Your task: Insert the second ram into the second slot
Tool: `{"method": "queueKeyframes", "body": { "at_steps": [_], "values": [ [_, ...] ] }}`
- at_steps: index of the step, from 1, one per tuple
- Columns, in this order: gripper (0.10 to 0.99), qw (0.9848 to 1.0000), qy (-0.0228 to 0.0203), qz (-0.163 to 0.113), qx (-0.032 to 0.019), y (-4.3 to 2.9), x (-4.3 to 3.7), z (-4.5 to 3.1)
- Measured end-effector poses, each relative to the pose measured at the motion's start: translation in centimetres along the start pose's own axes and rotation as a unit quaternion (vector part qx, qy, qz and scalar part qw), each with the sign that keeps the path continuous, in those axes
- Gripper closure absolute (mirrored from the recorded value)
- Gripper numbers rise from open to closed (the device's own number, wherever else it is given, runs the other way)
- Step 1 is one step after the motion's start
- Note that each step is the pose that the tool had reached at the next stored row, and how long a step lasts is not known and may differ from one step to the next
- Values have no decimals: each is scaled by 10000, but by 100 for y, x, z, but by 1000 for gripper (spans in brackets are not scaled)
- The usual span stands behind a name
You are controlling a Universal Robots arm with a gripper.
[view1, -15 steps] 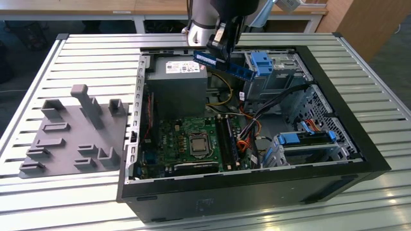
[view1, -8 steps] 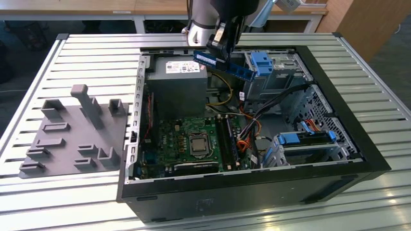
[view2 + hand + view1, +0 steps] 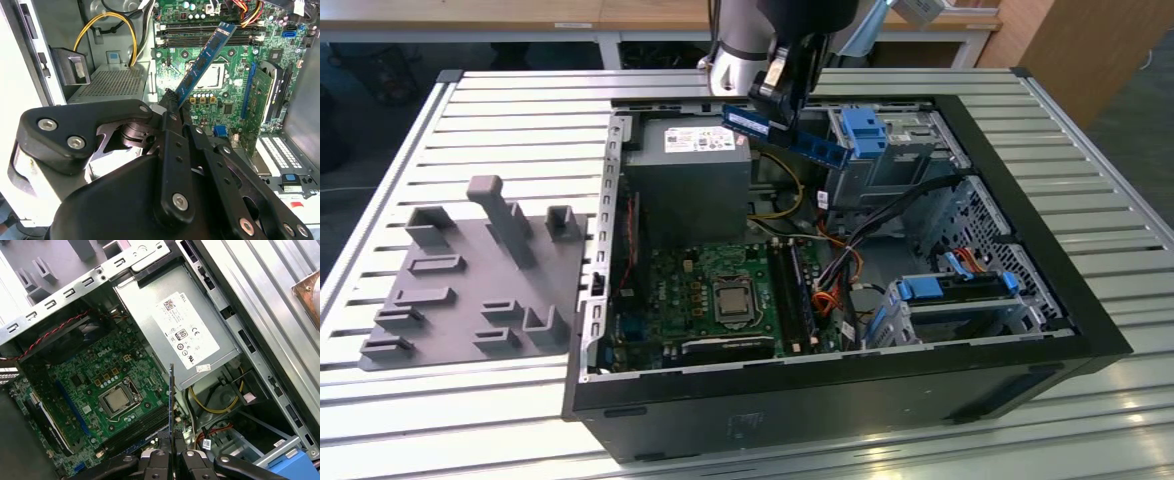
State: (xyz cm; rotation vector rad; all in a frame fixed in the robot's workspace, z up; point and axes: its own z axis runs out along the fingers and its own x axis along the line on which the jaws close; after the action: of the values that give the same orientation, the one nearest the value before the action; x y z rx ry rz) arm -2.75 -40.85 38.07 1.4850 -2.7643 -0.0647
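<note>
The second ram (image 3: 783,137), a thin blue circuit-board stick with dark chips and a pale label, is gripped near its middle by the gripper (image 3: 170,103) and is held tilted in the air above the open computer case (image 3: 854,395). The long dark memory slots (image 3: 210,34) are seen side by side on the green motherboard (image 3: 232,102), apart from the stick; which one is the second slot cannot be told.

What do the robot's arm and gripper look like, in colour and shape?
The gripper is matte black: flat linked bars joined by silver screws, narrowing toward the tips. In the exterior view, the arm is a rounded silver-grey tube.
</note>
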Motion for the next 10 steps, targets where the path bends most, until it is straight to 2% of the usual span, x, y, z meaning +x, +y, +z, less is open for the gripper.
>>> {"method": "queueKeyframes", "body": {
  "at_steps": [10],
  "values": [
    [945,10000,-2,62,1,0,0,0]
  ]
}}
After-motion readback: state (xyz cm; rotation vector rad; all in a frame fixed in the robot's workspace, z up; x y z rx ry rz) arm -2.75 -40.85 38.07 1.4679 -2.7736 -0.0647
